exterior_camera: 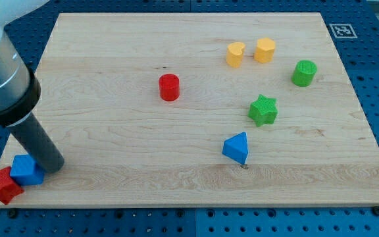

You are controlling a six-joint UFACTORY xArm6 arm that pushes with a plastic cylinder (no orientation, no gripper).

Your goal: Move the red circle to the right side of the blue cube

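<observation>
The red circle (pixel 169 87) stands upright left of the board's middle, nearer the view's top. The blue cube (pixel 26 169) sits at the bottom left corner of the wooden board (pixel 110 131). My tip (pixel 52 166) is the lower end of the dark rod, which comes in from the view's upper left. It rests just right of the blue cube, touching or nearly touching it. The red circle is far from my tip, up and to the right.
A red star (pixel 0 185) lies against the blue cube at the bottom left corner. A blue triangular block (pixel 236 147), green star (pixel 263 110), green cylinder (pixel 304 72), yellow heart (pixel 235 54) and yellow hexagon (pixel 264 49) sit on the right half.
</observation>
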